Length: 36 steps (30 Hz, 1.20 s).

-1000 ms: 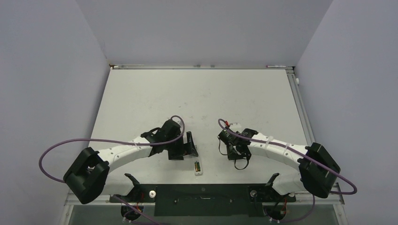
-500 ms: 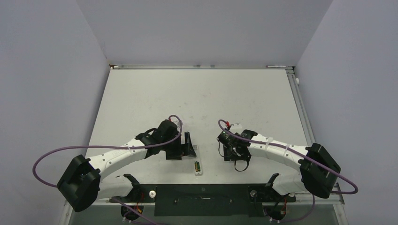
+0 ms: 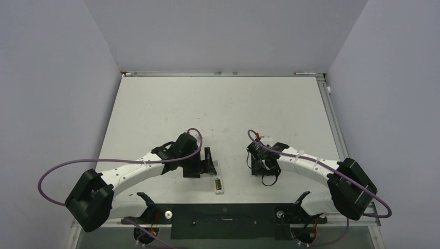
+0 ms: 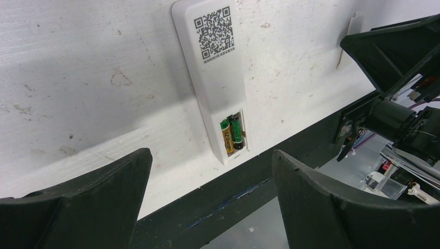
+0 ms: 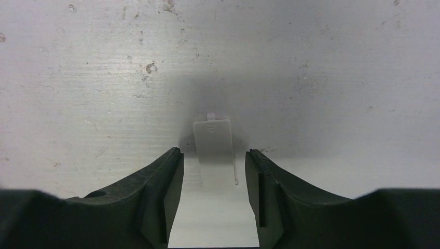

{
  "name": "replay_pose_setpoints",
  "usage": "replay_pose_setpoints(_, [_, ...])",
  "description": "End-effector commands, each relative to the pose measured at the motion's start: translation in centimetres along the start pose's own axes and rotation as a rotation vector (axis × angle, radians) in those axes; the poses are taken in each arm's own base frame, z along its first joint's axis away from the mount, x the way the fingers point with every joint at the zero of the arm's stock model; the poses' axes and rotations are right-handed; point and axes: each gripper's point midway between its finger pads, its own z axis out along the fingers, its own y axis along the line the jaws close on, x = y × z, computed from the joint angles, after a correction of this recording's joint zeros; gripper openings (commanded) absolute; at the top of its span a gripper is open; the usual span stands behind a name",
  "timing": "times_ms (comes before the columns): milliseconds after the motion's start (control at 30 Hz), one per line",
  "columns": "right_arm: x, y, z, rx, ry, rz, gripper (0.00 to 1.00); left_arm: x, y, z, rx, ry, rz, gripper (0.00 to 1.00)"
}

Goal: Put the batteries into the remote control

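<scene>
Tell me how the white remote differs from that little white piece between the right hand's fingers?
The remote control is a long bar; the piece is a short plate. The remote control carries a QR code and two exposed batteries; the piece is plain, with one small tab. Both are white plastic.

- Plain lavender-grey walls (image 3: 52, 78) at left, right and top of frame.
- Scuffed white tabletop (image 3: 218, 104) at centre — metal rail (image 3: 223, 73) along its upper edge.
- Soft, even light.
</scene>
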Motion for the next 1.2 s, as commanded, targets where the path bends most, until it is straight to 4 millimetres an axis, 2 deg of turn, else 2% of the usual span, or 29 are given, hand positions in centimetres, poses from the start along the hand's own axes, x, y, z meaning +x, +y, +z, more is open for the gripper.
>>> replay_pose_setpoints(0, [0.0, 0.8, 0.5, -0.045, -0.006, -0.009, 0.47, -1.2, -1.7, -0.6, 0.045, -0.021, 0.025, 0.83])
replay_pose_setpoints(367, [0.5, 0.2, 1.1, -0.027, 0.005, -0.014, 0.39, -1.0, -1.5, -0.3, 0.04, -0.009, 0.017, 0.83])
replay_pose_setpoints(600, [0.6, -0.2, 1.1, -0.011, 0.005, -0.018, 0.31, -1.0, -1.6, -0.2, 0.042, -0.008, 0.014, 0.83])
replay_pose_setpoints(867, [0.1, 0.0, 0.4, -0.016, -0.014, -0.011, 0.2, -1.0, -1.7, -0.1, 0.045, -0.005, 0.015, 0.83])
replay_pose_setpoints(1167, [-0.6, 0.3, -0.7, -0.031, -0.037, -0.005, 0.17, -1.0, -1.7, -0.2, 0.047, -0.007, 0.016, 0.83])
